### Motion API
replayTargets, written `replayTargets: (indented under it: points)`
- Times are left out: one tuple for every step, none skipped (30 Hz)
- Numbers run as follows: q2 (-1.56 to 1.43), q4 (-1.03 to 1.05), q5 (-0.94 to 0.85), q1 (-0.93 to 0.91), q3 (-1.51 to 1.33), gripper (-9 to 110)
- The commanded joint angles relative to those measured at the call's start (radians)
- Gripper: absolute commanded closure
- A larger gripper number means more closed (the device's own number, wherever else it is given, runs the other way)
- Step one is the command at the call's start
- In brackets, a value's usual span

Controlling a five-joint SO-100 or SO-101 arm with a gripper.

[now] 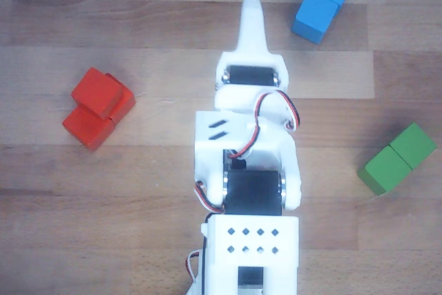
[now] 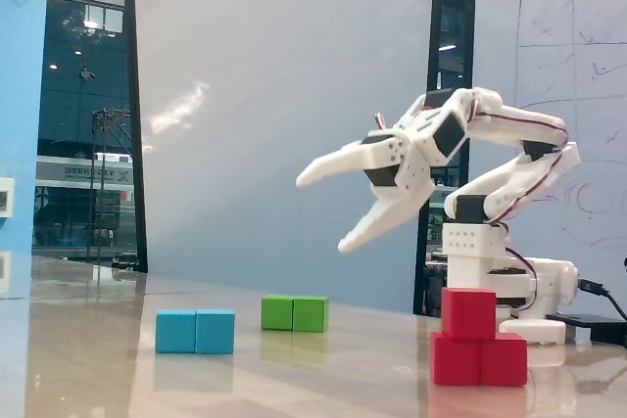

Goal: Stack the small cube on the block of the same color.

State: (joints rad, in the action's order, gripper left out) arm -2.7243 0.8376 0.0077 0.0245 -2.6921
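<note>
The small cube (image 2: 468, 312) is seen stacked on the red block (image 2: 479, 359) in the fixed view, on the left half of the block, with its faces roughly lined up with the block below. In the other view, taken from above, the small cube (image 1: 97, 92) lies on the upper half of the red block (image 1: 88, 126), and both are found at about 9 o'clock from the arm, well apart from it. The red block rests flat on the wooden desk (image 1: 159, 32).

The pincer (image 2: 321, 209) is held in the air in the fixed view, high above the desk (image 2: 333, 379), and its two white fingers are spread wide with nothing between them. It is pointed to the left of that view, away from the red stack. From above only one long finger (image 1: 251, 22) is shown clearly, directed to 12 o'clock; the other one is hidden under the arm.

A blue double block (image 1: 322, 3) is placed at about 1 o'clock from the arm in the view from above, near the fingertip but not touching it. A green double block (image 1: 398, 159) is lying at about 3 o'clock. In the fixed view the blue block (image 2: 195, 331) and the green block (image 2: 294, 313) are seen on the desk to the left of the red stack, apart from each other
</note>
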Motion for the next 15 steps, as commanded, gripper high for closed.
replayTargets:
  points:
    - [-0.114, 0.023, 0.041, -0.044, -0.055, 68]
    - [-0.141, 0.034, 0.037, -0.046, -0.077, 68]
    - [-0.169, 0.043, 0.031, -0.046, -0.098, 68]
    - [-0.195, 0.052, 0.023, -0.046, -0.12, 68]
    - [-0.219, 0.061, 0.015, -0.048, -0.141, 68]
    - [-0.245, 0.069, 0.009, -0.049, -0.16, 68]
    - [-0.272, 0.075, 0.003, -0.054, -0.178, 68]
    - [-0.295, 0.08, -0.003, -0.055, -0.195, 68]
    - [-0.319, 0.084, -0.011, -0.055, -0.212, 68]
    - [-0.342, 0.091, -0.017, -0.055, -0.23, 68]
    - [-0.362, 0.097, -0.025, -0.055, -0.247, 68]
    - [-0.383, 0.104, -0.034, -0.055, -0.262, 68]
    - [-0.402, 0.112, -0.041, -0.055, -0.278, 68]
    - [-0.419, 0.121, -0.049, -0.055, -0.29, 68]
    - [-0.436, 0.13, -0.055, -0.055, -0.302, 68]
